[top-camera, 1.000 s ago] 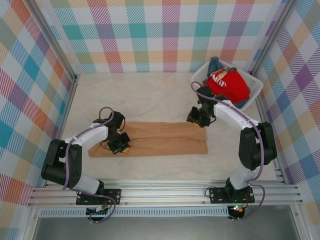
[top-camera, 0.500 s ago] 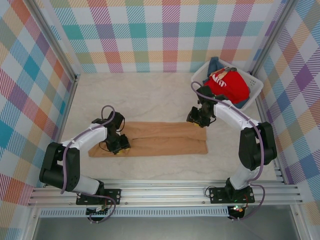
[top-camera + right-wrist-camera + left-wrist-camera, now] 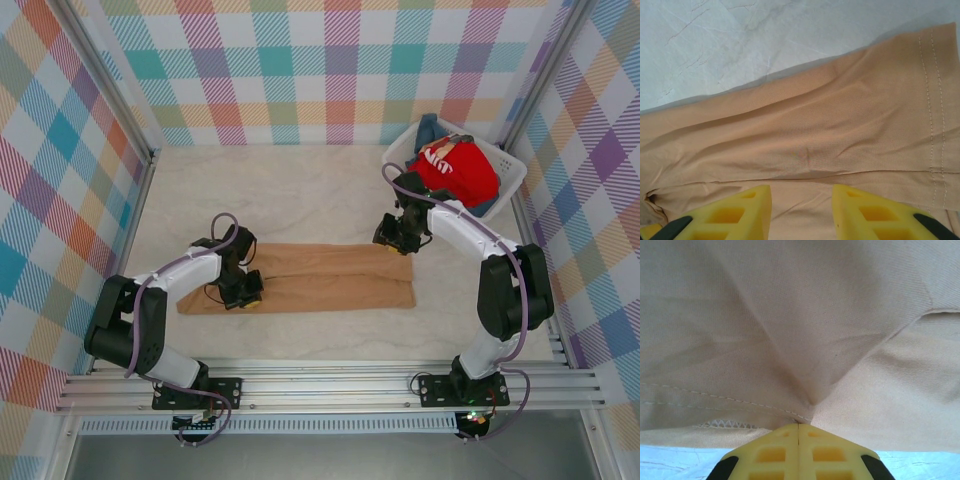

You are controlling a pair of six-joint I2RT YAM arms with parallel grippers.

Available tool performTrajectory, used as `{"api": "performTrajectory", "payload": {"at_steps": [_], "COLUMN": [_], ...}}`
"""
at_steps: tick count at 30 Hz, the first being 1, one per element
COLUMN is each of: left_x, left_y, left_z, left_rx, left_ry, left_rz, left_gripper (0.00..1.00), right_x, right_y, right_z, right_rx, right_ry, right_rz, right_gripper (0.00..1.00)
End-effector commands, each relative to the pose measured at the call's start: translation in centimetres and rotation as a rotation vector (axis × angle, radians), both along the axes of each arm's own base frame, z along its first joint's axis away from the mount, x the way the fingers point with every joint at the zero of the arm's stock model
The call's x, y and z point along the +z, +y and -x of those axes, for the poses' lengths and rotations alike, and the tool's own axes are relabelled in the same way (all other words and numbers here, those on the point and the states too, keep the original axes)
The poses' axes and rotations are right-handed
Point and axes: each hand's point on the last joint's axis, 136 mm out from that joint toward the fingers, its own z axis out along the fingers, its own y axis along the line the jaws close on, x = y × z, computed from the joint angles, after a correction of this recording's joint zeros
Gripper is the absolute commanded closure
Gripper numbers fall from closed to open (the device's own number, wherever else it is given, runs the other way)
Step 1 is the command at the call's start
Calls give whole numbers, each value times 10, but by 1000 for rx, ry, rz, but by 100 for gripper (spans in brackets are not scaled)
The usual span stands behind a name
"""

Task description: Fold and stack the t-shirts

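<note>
The tan orange-brown t-shirt [image 3: 320,279] lies folded into a long strip across the middle of the table, print hidden. My left gripper [image 3: 246,292] sits on its left part, yellow fingers [image 3: 799,450] pressed together, pinching a fold of the tan cloth [image 3: 810,355]. My right gripper [image 3: 394,238] hovers over the strip's far right corner, open, its fingertips [image 3: 752,200] spread above the tan cloth [image 3: 810,135] near a stitched hem. The red t-shirt [image 3: 462,168] with white lettering is heaped in the basket, and the blue t-shirt [image 3: 431,128] peeks out behind it.
The white plastic lattice basket [image 3: 510,172] stands at the back right corner, close to the right arm. Plaid walls enclose the table on three sides. Bare pale tabletop [image 3: 280,195] stretches behind the strip, and a narrower band lies in front.
The left gripper shifted slightly right along the tan shirt's left end, staying shut on the cloth. The right arm and the shirts in the basket have not moved.
</note>
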Motion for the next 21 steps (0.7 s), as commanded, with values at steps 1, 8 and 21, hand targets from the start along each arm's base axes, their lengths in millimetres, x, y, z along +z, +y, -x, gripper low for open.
{"api": "performTrajectory", "payload": {"at_steps": [1,8,21], "left_x": [7,11,49], "left_y": [-5,-12,-23], "left_z": [5,7,-4], "left_rx": [-15,8,76], "left_ry": [11,7,-32], "left_rz": [3,28,79], "left_gripper": [100,100,65], "right_x": [5,2,-35], "right_y": [3,3,-4], "right_z": [3,3,25], "right_rx": [2,4,-25], "right_ry": [-1,5,92], "right_rz": [-18,-10,3], "right_gripper": [63,63,64]}}
